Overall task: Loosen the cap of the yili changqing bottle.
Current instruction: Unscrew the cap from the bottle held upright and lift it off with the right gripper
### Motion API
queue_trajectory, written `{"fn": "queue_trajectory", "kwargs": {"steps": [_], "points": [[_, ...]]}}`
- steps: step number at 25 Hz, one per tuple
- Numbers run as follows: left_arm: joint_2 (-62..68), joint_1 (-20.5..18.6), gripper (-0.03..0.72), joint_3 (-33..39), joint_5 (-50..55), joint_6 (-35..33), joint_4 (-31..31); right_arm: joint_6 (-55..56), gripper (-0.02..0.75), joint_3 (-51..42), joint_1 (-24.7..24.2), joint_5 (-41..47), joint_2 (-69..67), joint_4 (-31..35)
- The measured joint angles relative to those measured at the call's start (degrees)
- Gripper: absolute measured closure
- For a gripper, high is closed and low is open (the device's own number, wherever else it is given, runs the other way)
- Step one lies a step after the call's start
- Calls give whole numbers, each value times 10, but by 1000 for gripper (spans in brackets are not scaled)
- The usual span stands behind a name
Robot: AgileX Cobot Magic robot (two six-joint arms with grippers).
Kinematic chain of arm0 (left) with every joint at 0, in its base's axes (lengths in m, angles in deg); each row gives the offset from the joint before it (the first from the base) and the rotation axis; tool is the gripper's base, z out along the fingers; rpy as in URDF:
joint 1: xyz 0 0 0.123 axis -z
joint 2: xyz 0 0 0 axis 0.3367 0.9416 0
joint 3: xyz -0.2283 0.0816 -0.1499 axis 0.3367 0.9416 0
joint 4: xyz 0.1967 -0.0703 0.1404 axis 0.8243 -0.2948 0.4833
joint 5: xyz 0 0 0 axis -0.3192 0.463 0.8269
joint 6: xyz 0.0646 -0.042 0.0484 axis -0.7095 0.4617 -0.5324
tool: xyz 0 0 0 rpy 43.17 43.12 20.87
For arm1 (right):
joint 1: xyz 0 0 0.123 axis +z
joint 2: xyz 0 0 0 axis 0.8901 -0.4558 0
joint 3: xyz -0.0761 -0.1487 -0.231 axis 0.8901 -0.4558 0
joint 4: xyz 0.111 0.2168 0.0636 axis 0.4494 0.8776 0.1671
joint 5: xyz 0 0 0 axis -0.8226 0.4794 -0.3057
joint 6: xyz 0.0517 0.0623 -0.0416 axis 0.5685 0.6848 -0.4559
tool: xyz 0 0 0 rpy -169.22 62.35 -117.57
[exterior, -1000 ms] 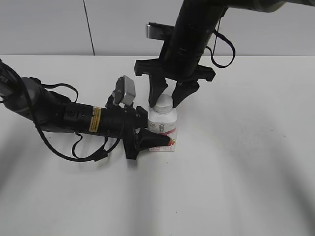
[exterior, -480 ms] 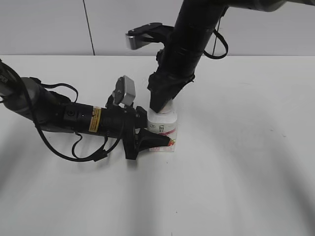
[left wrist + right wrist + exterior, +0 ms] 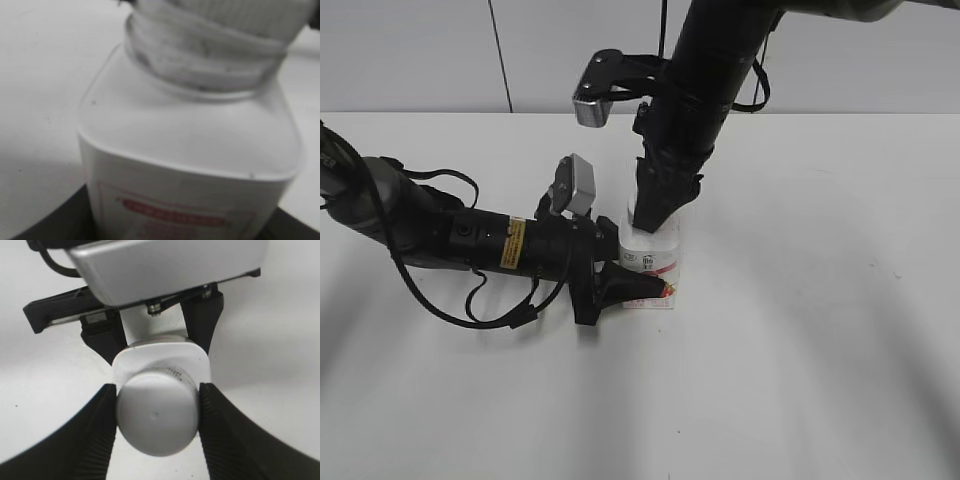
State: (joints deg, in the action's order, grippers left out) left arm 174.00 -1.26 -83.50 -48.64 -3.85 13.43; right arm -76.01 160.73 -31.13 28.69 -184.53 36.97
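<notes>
Small squat yili changqing bottle (image 3: 653, 262) of smooth white plastic, standing upright on the matt white table (image 3: 820, 350), near its middle. Squarish body with rounded corners and sloped shoulders, well seen in the left wrist view (image 3: 190, 150). Red-pink label on the front, with a fruit picture low on it, too blurred to read. Wide neck with a dull grey ring below the cap. Round, flat-topped white cap (image 3: 156, 416), smooth on top with a tiny dimple in the middle; fine vertical ribs on its side in the left wrist view (image 3: 225, 15).

Right gripper (image 3: 156, 410) directly above the bottle, pointing down, its black ribbed fingers (image 3: 102, 415) pressed against both sides of the cap: clamped on the cap. In the exterior view the cap hidden behind this gripper (image 3: 655, 210).

Left gripper (image 3: 630, 283) lying low to the left of the bottle, reaching in sideways, black fingers on either side of the lower body. Dark edges at the bottom corners of the left wrist view close against the bottle; probably clamped on the bottle, though contact itself not sharp there.

Left of the bottle, the black left arm (image 3: 450, 235) with a yellow sticker and loose black cables. Behind the bottle, a light grey wall (image 3: 420, 50) with a dark vertical seam.
</notes>
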Motion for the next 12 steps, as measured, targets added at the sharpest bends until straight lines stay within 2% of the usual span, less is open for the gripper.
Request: {"fn": "queue_trajectory", "kwargs": {"steps": [4,12], "points": [[0,0,302,0,0,0,1,-52,342,0,0,0,0,1],[0,0,302,-1,0,0,2,-63,342,0,0,1,0,5]]}}
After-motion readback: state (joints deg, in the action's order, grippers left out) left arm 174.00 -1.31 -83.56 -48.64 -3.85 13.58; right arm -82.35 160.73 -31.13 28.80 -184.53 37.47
